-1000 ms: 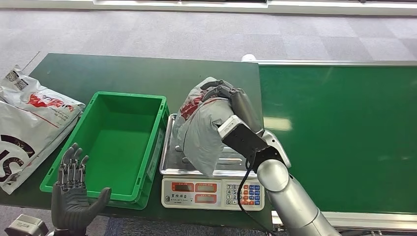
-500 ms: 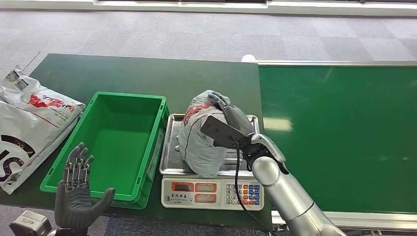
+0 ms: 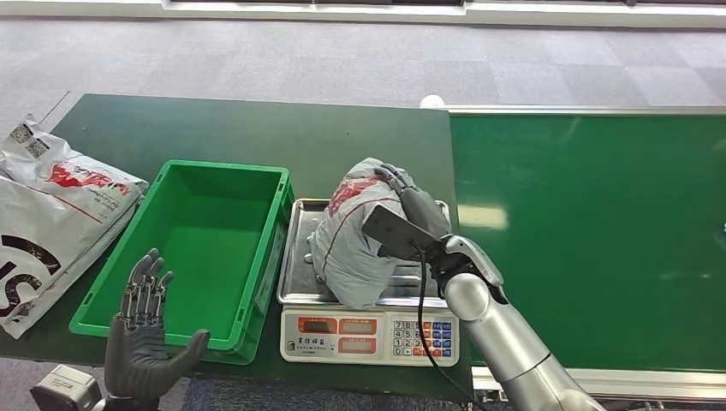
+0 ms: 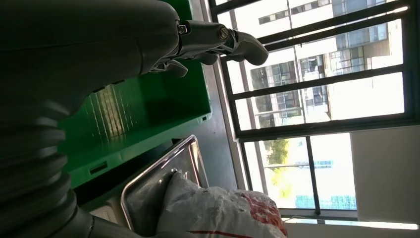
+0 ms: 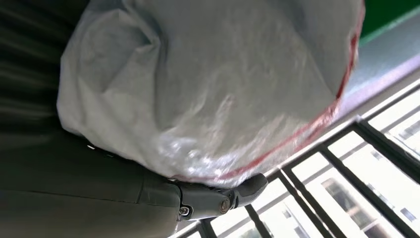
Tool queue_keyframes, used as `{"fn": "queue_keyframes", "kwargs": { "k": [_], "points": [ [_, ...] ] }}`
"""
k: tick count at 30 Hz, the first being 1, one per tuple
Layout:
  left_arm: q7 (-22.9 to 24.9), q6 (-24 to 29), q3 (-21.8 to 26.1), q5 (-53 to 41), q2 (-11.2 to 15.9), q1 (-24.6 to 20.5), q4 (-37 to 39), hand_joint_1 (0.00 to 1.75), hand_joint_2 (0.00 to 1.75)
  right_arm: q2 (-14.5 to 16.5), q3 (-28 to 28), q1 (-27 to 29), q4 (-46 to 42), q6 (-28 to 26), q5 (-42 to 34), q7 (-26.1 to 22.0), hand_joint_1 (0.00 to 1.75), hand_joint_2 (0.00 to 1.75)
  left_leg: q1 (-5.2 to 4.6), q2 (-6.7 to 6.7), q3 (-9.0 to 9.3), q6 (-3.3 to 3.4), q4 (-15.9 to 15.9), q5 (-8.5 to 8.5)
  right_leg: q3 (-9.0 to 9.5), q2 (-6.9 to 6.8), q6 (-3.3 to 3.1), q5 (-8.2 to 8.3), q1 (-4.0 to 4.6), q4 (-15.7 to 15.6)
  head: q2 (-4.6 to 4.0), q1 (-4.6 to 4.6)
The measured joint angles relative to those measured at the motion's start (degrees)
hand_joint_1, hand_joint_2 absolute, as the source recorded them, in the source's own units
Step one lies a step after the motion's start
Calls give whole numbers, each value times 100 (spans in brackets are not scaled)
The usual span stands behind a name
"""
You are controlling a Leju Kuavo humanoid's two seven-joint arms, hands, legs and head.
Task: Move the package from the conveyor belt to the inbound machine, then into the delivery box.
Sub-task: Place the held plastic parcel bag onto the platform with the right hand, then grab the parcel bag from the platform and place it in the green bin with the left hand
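Green table — crinkled grey package (image 3: 347, 244) on steel scale tray (image 3: 295, 257), right robot hand (image 3: 409, 205) resting against it; left robot hand (image 3: 145, 330) spread.

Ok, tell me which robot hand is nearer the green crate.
Left. The left robot hand hovers open just off the green crate, at its near corner; the right robot hand rests against the grey package on the scale beside it.

Head view: from high on my body, looking forward and down over the green table (image 3: 231, 128), bin (image 3: 210, 248), scale (image 3: 368, 330) and belt (image 3: 591, 231). Left wrist view: close behind my left hand (image 4: 99, 44), turned sideways, facing bin, scale pan and windows (image 4: 317, 99). Right wrist view: pressed close against the grey package (image 5: 213, 84), which all three views share.
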Motion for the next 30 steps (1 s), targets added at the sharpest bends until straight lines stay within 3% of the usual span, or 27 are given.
{"fn": "queue_keyframes", "kwargs": {
  "k": [1,5,9,14,17,22,30],
  "points": [
    [35,13,-57,-114,-16,-6,2,0,175,-4,-53,60,-117,-98,34,-62,0,0,0,0,-1,0,0,0,-2,-1,0,0,-1,0,0,-1],
    [468,219,-407,-857,-25,-149,-12,0,175,-146,-268,464,-834,-403,27,-360,0,175,0,-10,-8,1,4,-1,-7,-12,1,-1,-5,-2,0,-2],
    [1108,713,-1002,-2067,18,-556,-35,0,175,-338,-523,1107,-1749,-737,-127,-841,0,175,-2,-22,-21,3,5,-2,-9,-21,2,-1,-7,-3,0,0],
    [1371,975,-1519,-2378,82,-952,-26,0,175,-426,-720,1554,-2414,-937,-216,-1077,0,175,-6,-5,-15,5,6,-4,-16,-8,2,0,-5,-3,0,-1],
    [1673,1189,-1744,-2779,119,-1258,76,0,175,-433,-900,1840,-2738,-1579,-711,-1638,0,175,-5,-25,-15,3,7,0,-18,-31,2,-1,-4,-4,0,-1],
    [2665,1590,-2206,-4035,106,-2324,766,0,175,-433,-1428,2745,-3344,-2436,-2242,-2683,0,175,-5,-37,-18,2,7,1,-2,-46,3,0,-6,-3,0,-1],
    [3358,1337,-2839,-4599,-357,-3716,2187,0,175,-420,-1568,3516,-3530,-2941,-3046,-3056,0,175,-6,-23,-18,4,8,2,-8,-22,9,9,-16,-3,0,-1]
  ]
}}
